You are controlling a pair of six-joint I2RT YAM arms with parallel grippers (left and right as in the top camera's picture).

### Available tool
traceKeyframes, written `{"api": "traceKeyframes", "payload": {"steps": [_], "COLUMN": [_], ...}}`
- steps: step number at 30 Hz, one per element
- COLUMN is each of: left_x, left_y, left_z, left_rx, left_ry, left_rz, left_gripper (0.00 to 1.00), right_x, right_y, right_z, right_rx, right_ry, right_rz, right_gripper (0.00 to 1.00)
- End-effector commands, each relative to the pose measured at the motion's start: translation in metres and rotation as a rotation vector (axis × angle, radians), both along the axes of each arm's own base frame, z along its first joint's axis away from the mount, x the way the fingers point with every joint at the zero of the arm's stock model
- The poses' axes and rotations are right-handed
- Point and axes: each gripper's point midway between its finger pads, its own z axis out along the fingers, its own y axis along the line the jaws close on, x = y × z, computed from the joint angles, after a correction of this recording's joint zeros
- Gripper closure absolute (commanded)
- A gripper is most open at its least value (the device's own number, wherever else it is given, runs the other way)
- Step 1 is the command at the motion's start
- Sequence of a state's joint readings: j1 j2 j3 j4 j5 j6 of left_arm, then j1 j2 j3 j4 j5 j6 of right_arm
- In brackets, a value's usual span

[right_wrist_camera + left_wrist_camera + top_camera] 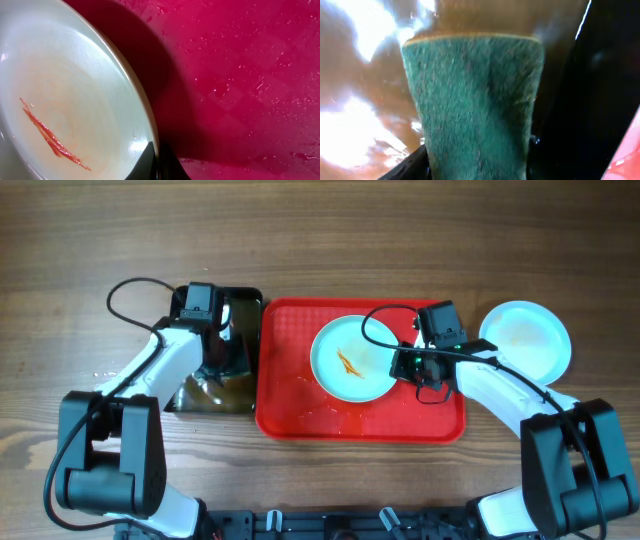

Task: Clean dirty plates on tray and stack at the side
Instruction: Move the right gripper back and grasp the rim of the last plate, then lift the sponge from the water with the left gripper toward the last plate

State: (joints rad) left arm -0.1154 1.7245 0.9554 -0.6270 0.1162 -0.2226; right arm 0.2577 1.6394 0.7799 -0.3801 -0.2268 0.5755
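Observation:
A white plate [352, 360] with an orange sauce smear lies on the red tray [290, 395]. My right gripper [408, 364] is shut on its right rim; in the right wrist view the fingertips [157, 162] pinch the rim of the plate [65, 90], which is tilted above the tray [250, 75]. A second white plate [527, 340] lies on the table right of the tray. My left gripper [225, 330] is over the black tray [245, 305], half open around the green sponge [475, 100], which fills the left wrist view. A third plate is not in view.
The black tray with its wet brown base sits directly left of the red tray. Cables loop above both arms. The red tray's base is wet with droplets.

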Motion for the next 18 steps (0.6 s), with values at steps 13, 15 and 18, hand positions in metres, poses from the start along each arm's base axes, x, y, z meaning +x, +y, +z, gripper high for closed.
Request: {"api": "traceKeyframes", "payload": {"steps": [13,15,18], "left_x": [-0.008,0.003,0.019], "left_y": [0.018,0.018,0.018], "left_z": [-0.005,0.002,0.013], "left_rx": [0.093,0.097,0.099], "left_ry": [0.036,0.007,-0.042], "left_rz": [0.014,0.016,0.020], "left_gripper": [0.91,0.55,0.44], "right_x": [-0.006,-0.006,-0.006], "right_y": [-0.003,-0.003,-0.003], "right_z": [-0.010,-0.010,-0.010], "right_rx": [-0.024,-0.024,-0.024], "right_ry": [0.030,0.030,0.030], "right_rz": [0.000,-0.001,0.000], "right_gripper": [0.95,0.95,0.95]}}
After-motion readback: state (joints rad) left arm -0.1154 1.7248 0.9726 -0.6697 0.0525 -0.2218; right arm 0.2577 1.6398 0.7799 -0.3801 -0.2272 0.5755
